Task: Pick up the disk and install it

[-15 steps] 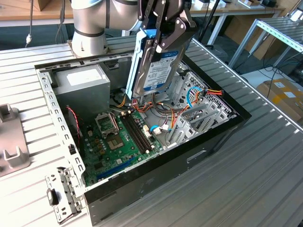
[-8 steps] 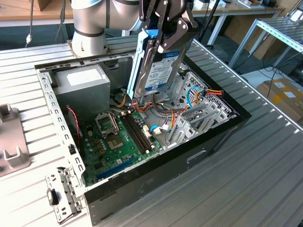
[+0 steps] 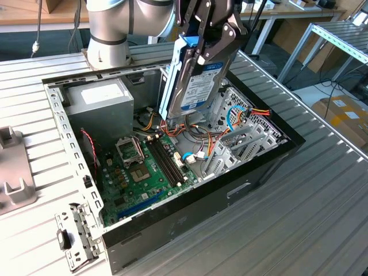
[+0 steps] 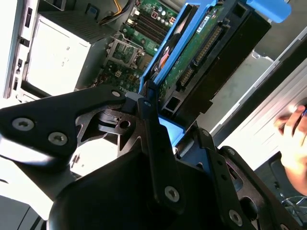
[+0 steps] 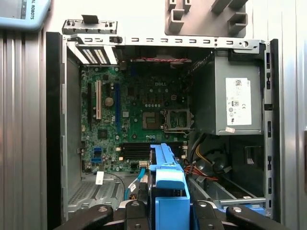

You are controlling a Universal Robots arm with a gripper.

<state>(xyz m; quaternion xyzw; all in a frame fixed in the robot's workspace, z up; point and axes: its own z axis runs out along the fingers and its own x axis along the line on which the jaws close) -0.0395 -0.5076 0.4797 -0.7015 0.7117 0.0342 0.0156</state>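
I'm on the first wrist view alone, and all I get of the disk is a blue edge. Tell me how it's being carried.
Observer: In the exterior view the pincer is shut on the disk, which hangs on end, tilted, above the open computer case.
Operator: Give me what's under its lower end.
Observer: It appears to be over loose cables beside the motherboard; the disk isn't seated in anything.
Operator: Now report which face the second wrist view sees.
Observer: The disk's green circuit-board side, with its connector row showing.
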